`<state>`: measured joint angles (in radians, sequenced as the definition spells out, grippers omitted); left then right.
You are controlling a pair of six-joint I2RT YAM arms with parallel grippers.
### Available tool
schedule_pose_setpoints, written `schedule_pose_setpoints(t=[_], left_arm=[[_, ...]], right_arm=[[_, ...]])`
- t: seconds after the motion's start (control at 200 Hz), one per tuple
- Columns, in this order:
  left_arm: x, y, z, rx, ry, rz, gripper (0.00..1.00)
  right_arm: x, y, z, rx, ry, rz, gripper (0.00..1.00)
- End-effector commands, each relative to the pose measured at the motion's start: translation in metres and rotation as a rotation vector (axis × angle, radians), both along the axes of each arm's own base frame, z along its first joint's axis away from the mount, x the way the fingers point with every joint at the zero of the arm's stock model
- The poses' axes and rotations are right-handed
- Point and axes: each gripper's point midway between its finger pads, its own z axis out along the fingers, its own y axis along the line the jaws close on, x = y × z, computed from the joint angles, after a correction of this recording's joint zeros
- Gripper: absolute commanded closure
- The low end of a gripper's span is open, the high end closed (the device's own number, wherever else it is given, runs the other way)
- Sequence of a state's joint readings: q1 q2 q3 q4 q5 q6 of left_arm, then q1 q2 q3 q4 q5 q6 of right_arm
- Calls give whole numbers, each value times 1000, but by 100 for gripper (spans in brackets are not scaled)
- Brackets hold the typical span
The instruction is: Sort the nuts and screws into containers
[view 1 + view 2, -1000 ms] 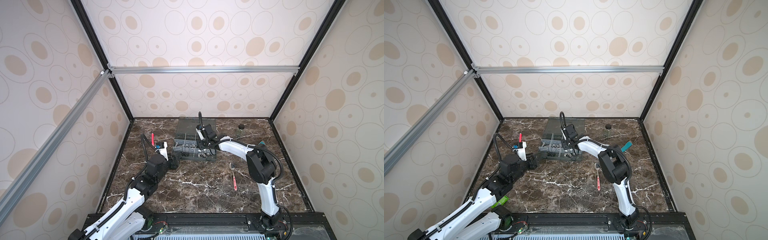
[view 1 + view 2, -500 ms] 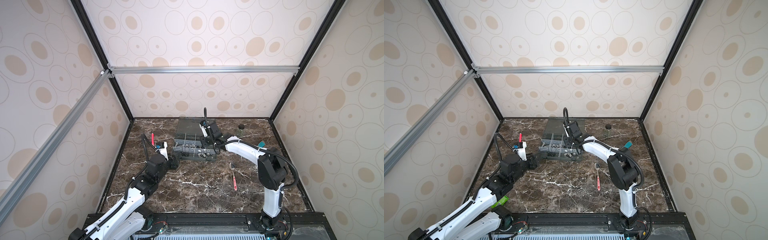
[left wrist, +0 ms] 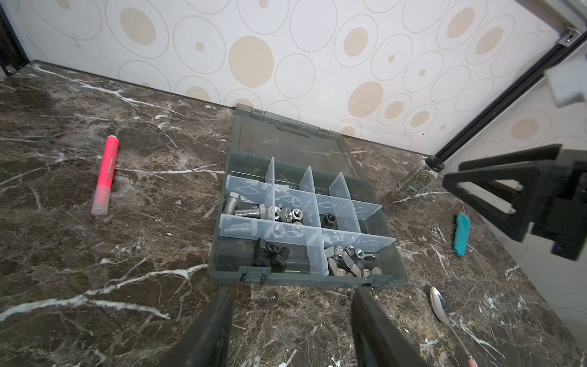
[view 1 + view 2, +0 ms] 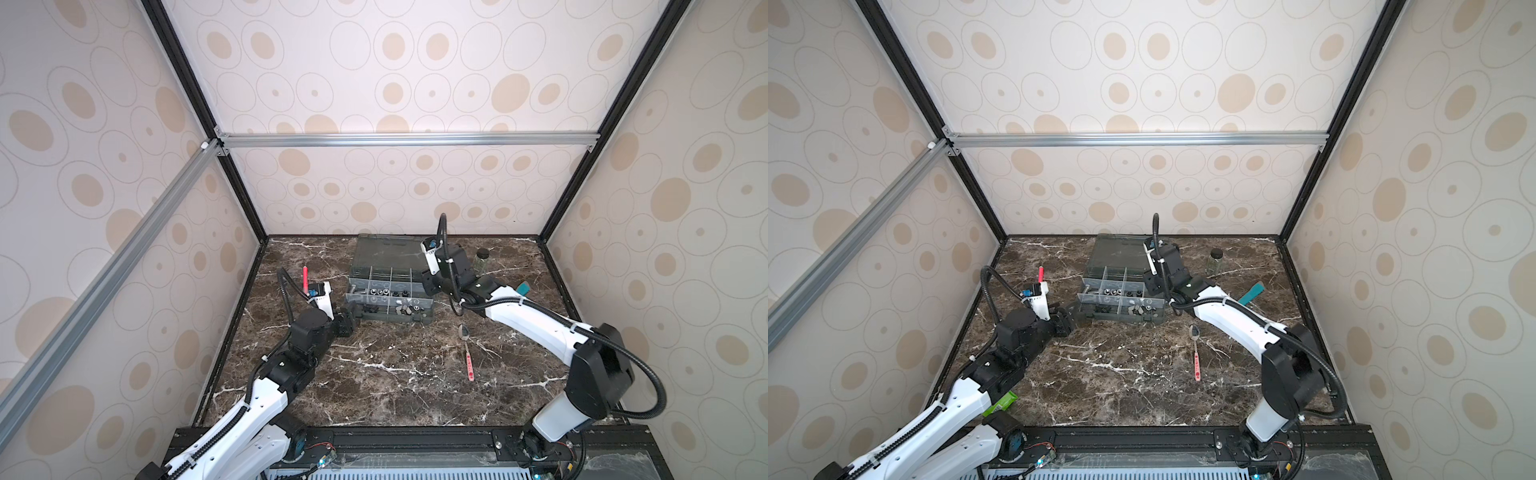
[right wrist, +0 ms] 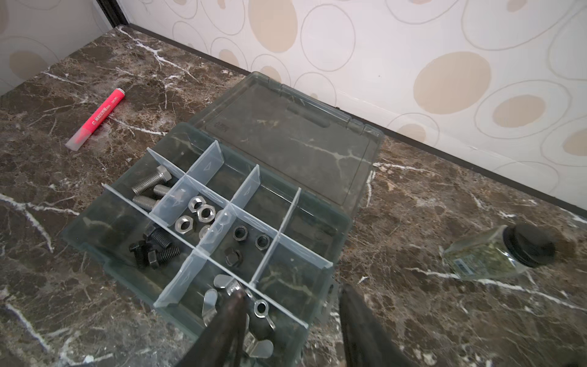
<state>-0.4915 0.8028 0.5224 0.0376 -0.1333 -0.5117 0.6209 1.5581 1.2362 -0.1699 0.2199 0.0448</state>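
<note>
Smoky grey plastic for the organizer box (image 3: 317, 280), hinged lid (image 5: 286, 139) laid flat open toward the back wall. Thin translucent dividers slotted in to form the containers (image 3: 365, 209). No loose hardware spotted on the marble-patterned desk (image 4: 374, 374); sorting judged done or nearly so.

Contents:
- Silver screws (image 3: 241, 208), threaded shafts and hex heads, in an end cell of the middle row.
- Shiny silver hex nuts (image 5: 197, 213) next along, then black nuts (image 5: 251, 236).
- Matte black screws (image 5: 155, 249) in the wide cell by the latch wall.
- Silver wing nuts (image 3: 349, 257) heaped in the corner cell beside them.
- Row nearest the lid bare.

Left pincer (image 3: 293, 291): released, empty, low over the desk just short of the latch wall.
Right pincer (image 5: 290, 295): released too, nothing between the fingers. Poised astride the box's end wall, one finger (image 5: 230, 317) above the wing nuts, its mate outside.

Risks from here:
- Straight descent: end wall or a divider caught between the fingers, light box dragged or tipped, sorted pieces mixed.
- Dividers only slotted, easily knocked loose.
- Wing nuts rounded, slick and interlocked: likely to slip or come up in clumps.
- Forward nudge from the left pincer: whole box skidding on the smooth stone.

Clutter nearby: pink-handled spoon (image 4: 467, 353), glass jar (image 5: 495, 257), red marker (image 3: 106, 174).
</note>
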Motion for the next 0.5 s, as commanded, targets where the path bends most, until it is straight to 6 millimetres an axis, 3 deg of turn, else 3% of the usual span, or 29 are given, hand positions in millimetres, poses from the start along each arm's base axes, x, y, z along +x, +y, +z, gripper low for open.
schedule_pose_setpoints(t=[0.0, 0.165, 0.315, 0.495], left_arm=[[5, 11, 32, 12, -97, 49, 40], [6, 25, 39, 56, -146, 113, 38], [4, 46, 46, 109, -192, 213, 35], [-5, 90, 50, 198, -250, 426, 26]], right_arm=[[-7, -26, 22, 12, -80, -49, 49], [-27, -76, 27, 6, -128, -143, 48], [-46, -141, 9, 18, -131, -318, 47], [-77, -217, -12, 37, -175, -548, 43]])
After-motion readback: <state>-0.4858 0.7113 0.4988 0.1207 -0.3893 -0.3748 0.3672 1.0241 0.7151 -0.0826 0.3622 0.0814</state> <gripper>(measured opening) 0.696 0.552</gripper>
